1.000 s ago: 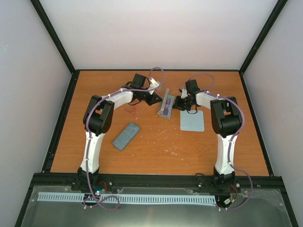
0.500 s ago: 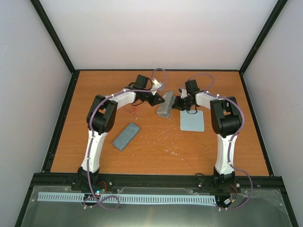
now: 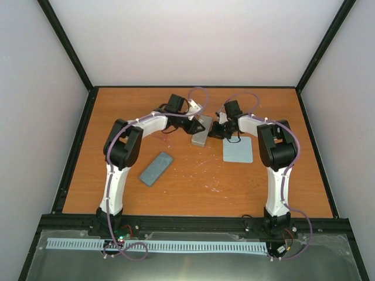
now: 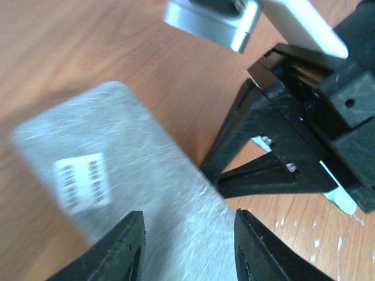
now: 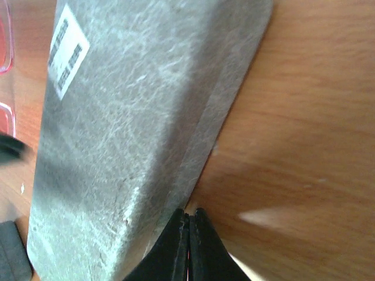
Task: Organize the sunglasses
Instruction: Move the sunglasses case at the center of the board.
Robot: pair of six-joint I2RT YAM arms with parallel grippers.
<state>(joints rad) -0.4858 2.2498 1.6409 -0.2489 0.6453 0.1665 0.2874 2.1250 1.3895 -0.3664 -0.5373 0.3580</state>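
A grey oblong case [image 3: 201, 132] lies closed at the middle back of the table, with a white barcode label [image 4: 82, 178] on its top. My left gripper [image 3: 195, 124] hovers open over one end of it, its fingertips [image 4: 126, 246] apart above the grey surface [image 4: 146, 187]. From the other side my right gripper [image 3: 214, 131] is shut, its tips [image 5: 190, 219] touching the case's long edge [image 5: 222, 117]. The sunglasses show as a thin red-pink outline [image 5: 6, 58] beyond the case, and faintly on the wood [image 3: 166, 137] left of it.
A second, blue-grey case [image 3: 156, 168] lies nearer on the left. A pale blue square cloth [image 3: 238, 150] lies right of the grey case, under the right forearm. White specks dot the wood in the middle. Black rails [image 3: 76, 146] edge the table.
A second ago the grey case stood open with purple inside. Its lid came down and it now lies closed. My left gripper has opened; the right one stayed shut at the case's edge.
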